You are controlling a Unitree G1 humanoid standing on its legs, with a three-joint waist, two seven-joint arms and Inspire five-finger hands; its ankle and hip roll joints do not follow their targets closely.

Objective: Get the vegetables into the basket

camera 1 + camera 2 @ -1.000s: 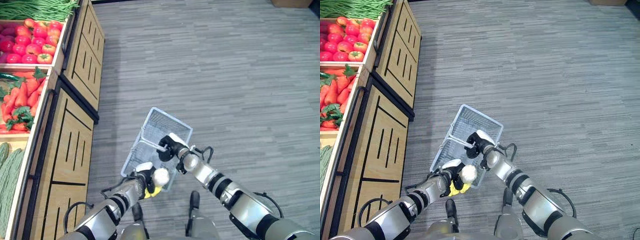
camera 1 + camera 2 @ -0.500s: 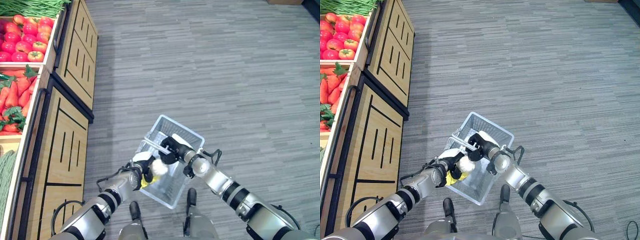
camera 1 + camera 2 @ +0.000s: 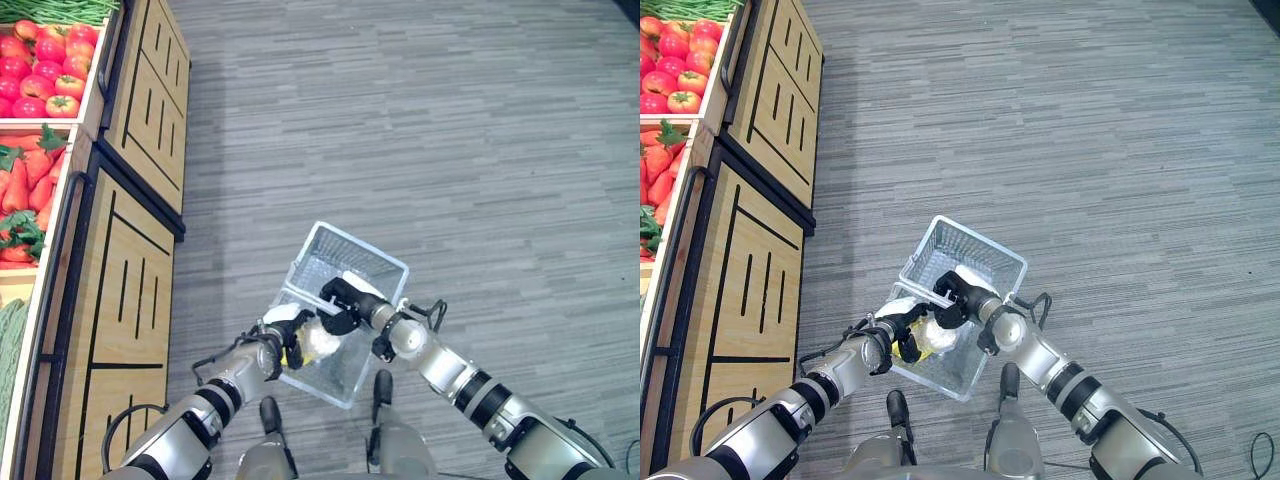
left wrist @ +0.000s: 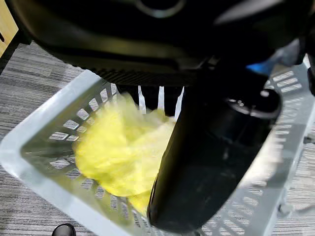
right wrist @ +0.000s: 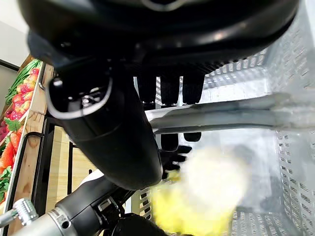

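Yellow leafy vegetable [image 3: 923, 342] lies inside the plastic basket [image 3: 375, 262], blurred in both wrist views. My left hand [image 3: 281, 335] sits at the basket's near rim beside it with fingers loose, holding nothing. My right hand [image 3: 340, 299] has its fingers curled round the basket's handle [image 5: 221, 117], carrying it above the grey plank floor [image 3: 450, 130]. Farther left I see a wooden stand [image 3: 135, 270] with carrots [image 3: 25, 190], then tomatoes [image 3: 40, 85] beyond.
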